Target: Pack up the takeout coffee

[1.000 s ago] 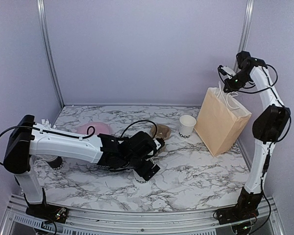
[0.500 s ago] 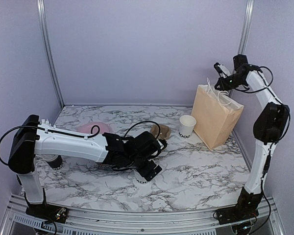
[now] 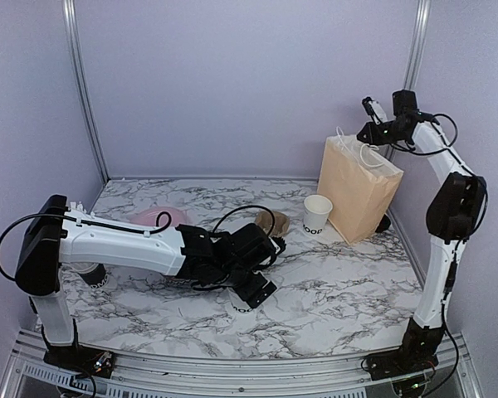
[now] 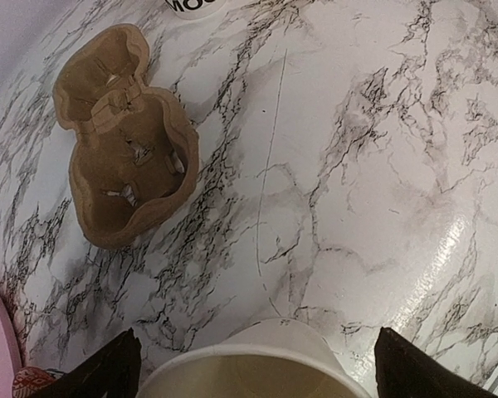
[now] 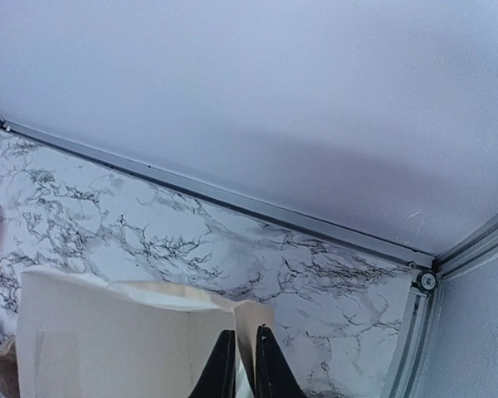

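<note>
A white paper cup (image 4: 257, 369) with an open mouth stands on the marble table between my left gripper's (image 4: 256, 342) wide-open fingers (image 4: 108, 369), which do not touch it. From above, that left gripper (image 3: 251, 292) covers most of the cup (image 3: 242, 304). A second white cup (image 3: 317, 214) with black lettering stands further back, beside a brown paper bag (image 3: 355, 191). My right gripper (image 3: 372, 133) is up at the bag's top. In the right wrist view the right gripper (image 5: 246, 365) is shut on the bag's rim (image 5: 247, 319).
A brown pulp cup tray (image 4: 124, 157) lies on the table behind the left gripper, also seen from above as the tray (image 3: 273, 221). A pink flat thing (image 3: 162, 217) lies at the back left. Another cup (image 3: 93, 274) is half hidden under the left arm. Walls and rails close off the back and sides.
The right gripper has carried the bag's top leftward, and the bag now stands closer to the second cup. The left gripper has stayed in place around its cup.
</note>
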Controlling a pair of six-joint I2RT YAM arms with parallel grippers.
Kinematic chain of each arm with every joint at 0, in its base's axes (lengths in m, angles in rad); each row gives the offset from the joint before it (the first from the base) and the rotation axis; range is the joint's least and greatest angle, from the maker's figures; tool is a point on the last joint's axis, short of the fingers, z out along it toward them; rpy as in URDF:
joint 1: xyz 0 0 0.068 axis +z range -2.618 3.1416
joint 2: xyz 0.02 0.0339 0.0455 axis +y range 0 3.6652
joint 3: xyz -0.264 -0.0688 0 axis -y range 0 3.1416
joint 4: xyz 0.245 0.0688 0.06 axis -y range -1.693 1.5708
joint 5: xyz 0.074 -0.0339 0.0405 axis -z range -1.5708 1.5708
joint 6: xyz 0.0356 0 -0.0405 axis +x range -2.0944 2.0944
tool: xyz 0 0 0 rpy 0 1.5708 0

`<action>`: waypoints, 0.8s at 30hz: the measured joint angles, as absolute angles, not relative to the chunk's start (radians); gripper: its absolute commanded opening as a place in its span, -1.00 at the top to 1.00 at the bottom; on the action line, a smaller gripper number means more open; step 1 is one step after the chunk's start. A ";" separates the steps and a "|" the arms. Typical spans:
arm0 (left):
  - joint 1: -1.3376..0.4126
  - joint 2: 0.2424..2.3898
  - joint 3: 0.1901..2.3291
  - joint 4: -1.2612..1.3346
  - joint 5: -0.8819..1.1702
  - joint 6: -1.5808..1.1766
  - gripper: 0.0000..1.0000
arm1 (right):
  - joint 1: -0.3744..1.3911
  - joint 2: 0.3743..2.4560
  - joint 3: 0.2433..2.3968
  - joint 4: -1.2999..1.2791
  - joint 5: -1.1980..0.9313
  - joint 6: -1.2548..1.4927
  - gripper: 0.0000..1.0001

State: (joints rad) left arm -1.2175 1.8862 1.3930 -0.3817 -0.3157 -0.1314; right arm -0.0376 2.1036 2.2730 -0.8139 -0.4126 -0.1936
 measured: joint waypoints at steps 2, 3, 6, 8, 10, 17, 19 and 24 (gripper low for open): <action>-1.218 1.891 1.394 -0.383 -0.316 -0.131 -0.98 | -0.038 2.101 2.260 -0.781 -0.414 -0.177 0.87; -1.219 1.893 1.394 -0.383 -0.316 -0.131 -0.98 | -0.038 2.100 2.246 -0.762 -0.414 -0.166 0.88; -1.221 1.901 1.394 -0.386 -0.316 -0.131 -0.98 | -0.038 2.094 2.189 -0.703 -0.409 -0.142 0.82; -1.222 1.904 1.394 -0.387 -0.316 -0.131 -0.98 | -0.038 2.091 2.149 -0.665 -0.410 -0.123 0.53; -1.223 1.904 1.394 -0.387 -0.316 -0.131 -0.97 | -0.038 2.091 2.137 -0.651 -0.421 -0.110 0.30; -1.228 1.904 1.394 -0.387 -0.316 -0.131 -0.98 | -0.038 2.060 2.131 -0.669 -0.483 -0.111 -0.14; -1.230 1.904 1.394 -0.387 -0.315 -0.131 -0.98 | -0.038 2.026 2.096 -0.671 -0.481 -0.121 -0.19; -1.234 1.917 1.394 -0.387 -0.315 -0.130 -0.98 | -0.038 1.908 1.974 -0.659 -0.439 -0.143 -0.23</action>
